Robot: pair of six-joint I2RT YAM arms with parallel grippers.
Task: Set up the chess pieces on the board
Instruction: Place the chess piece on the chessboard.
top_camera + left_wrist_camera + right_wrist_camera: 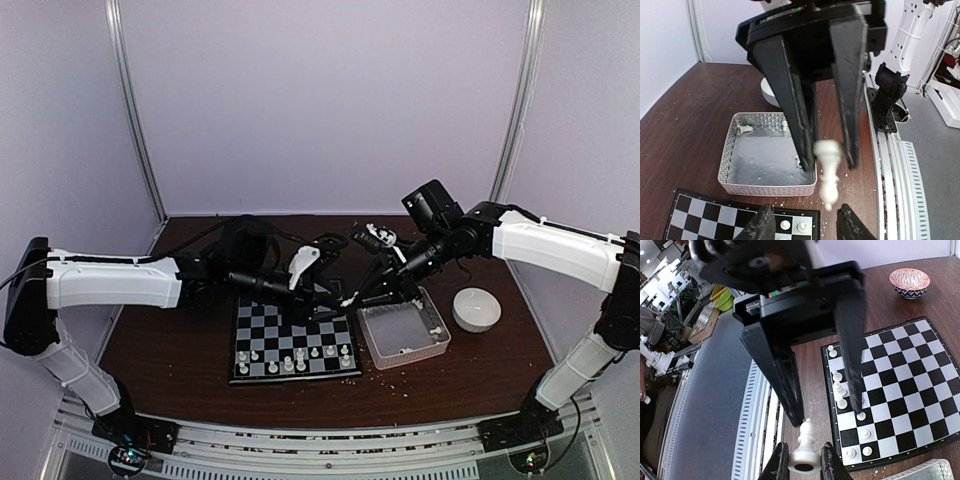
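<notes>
Meeting tip to tip by the board's right edge, the arms are leaving both pincers in sight in the overhead view, where neither grip is showing clearly. Up close, the right pincer [805, 455] is clamping the round base of a white piece [829, 175], its fingers standing narrowly apart around it. The piece is hanging in the air, its head pointing at the left pincer [805, 212]. That pincer is standing partly open and gripping nothing. Whether one fingertip is touching the head is hard to tell. Other pieces [840, 390] are standing along the board's near rows. The tray [765, 189] is sitting just beside the board on the tabletop [685, 125].
</notes>
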